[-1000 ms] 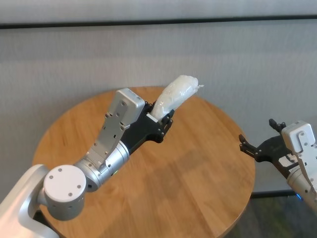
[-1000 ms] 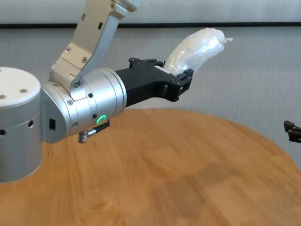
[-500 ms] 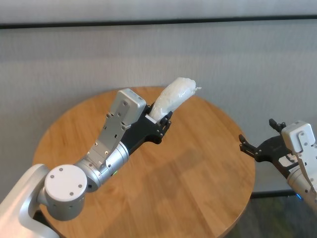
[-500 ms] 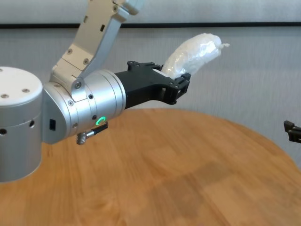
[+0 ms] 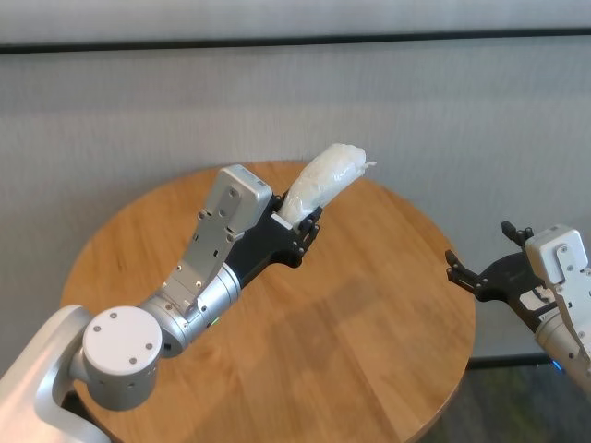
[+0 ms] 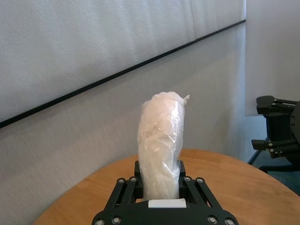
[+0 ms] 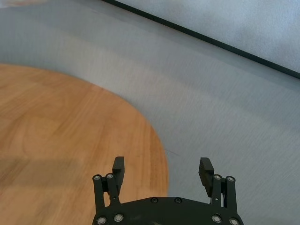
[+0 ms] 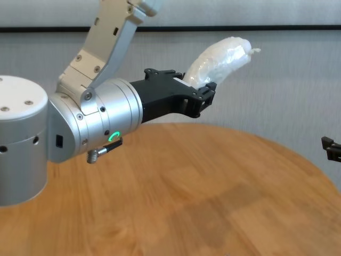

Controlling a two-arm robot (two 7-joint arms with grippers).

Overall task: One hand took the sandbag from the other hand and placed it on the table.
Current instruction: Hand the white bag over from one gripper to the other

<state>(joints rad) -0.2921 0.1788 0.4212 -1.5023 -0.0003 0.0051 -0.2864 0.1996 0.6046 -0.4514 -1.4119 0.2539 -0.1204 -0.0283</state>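
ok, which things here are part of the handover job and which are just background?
In the job:
- sandbag, held up over the table
- left gripper, shut on the sandbag
- right gripper, open, off the table's right edge
- table

Just there:
- grey wall with a dark strip

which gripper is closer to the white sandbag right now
Left. The left gripper is shut on the sandbag, holding it raised above the table. The right gripper waits open beyond the table's right edge, well apart from it.
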